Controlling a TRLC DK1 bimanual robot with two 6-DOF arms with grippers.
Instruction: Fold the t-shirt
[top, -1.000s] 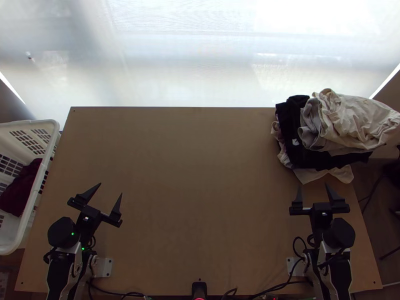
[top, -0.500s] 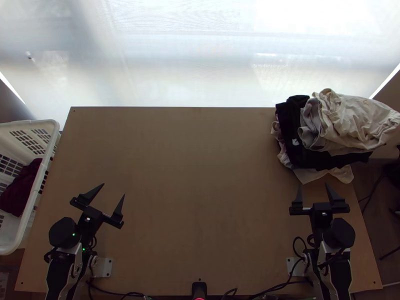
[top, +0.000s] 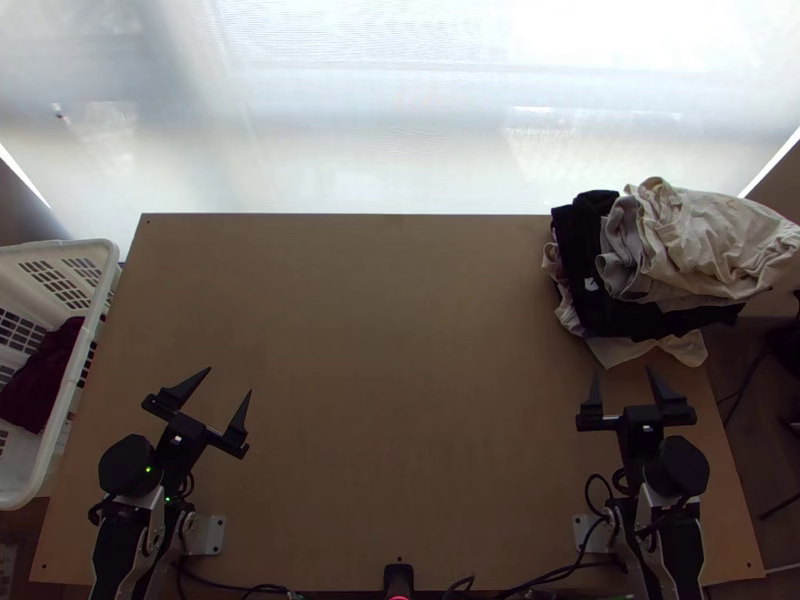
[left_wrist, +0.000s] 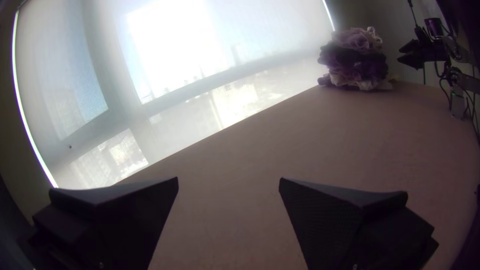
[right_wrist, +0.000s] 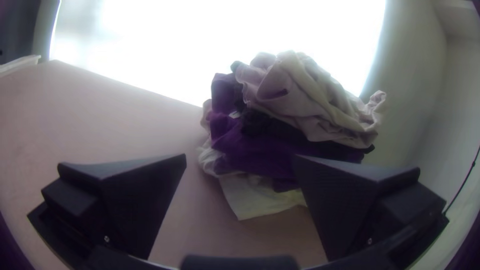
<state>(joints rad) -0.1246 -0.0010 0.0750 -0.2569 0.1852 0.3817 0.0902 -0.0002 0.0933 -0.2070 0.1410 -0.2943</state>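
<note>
One white basket (top: 98, 290) w/ maroon cloth (top: 40, 375) in it, L gripper (top: 230, 380) & R gripper (top: 624, 370) both released.

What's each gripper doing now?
Left gripper: open, nothing between its fingers.
Right gripper: open, nothing held, near the clothes pile.

A dark red cloth (top: 42, 372) lies all bunched up inside the white basket (top: 106, 262) on the left. A tall, messy pile of clothes (top: 715, 240), cream, grey and black, sits at the table's (top: 370, 350) far right corner. Which one is the t-shirt is hard to tell.
</note>
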